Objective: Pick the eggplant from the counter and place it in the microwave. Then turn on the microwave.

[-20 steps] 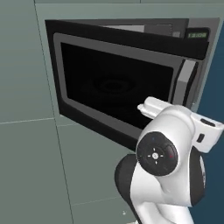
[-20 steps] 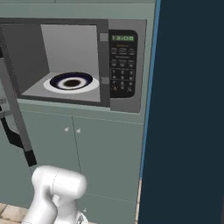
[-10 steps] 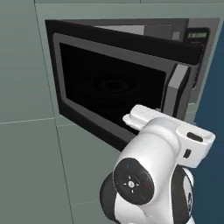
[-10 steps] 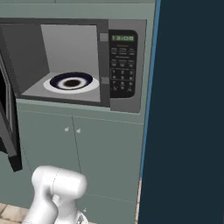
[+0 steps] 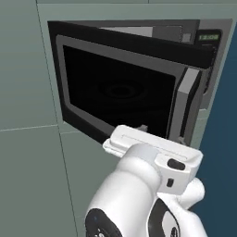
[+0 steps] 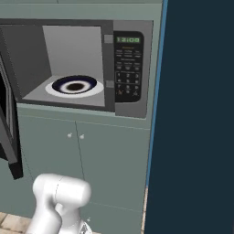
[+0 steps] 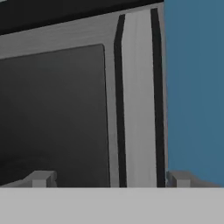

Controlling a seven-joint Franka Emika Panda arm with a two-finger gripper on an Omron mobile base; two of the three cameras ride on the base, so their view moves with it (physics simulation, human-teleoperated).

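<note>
The microwave [image 6: 109, 68] is built into grey-green cabinets, and its door [image 5: 115, 92] stands swung out to the left. Its cavity is lit and holds a white plate [image 6: 54, 89] with a dark blue ring and a dark centre. The keypad [image 6: 128, 77] and green display [image 6: 129, 39] sit to the right of the cavity. My gripper [image 7: 109, 179] is open with nothing between its fingertips, facing the grey free edge of the door [image 7: 138, 100] from close by. The arm's white hand [image 5: 152, 150] hangs level with the lower part of the door's free edge. The eggplant and the counter are out of view.
A tall dark blue panel [image 6: 196, 114] stands directly right of the microwave and close to the hand [image 7: 192, 87]. Cabinet doors with small round knobs [image 6: 75, 136] lie below the microwave. The open door [image 6: 9, 128] juts out into the space on the left.
The door has swung a little wider to the left. The hand has moved into line with the door's edge, leftward and lower in the left base view, and its jaws have spread.
</note>
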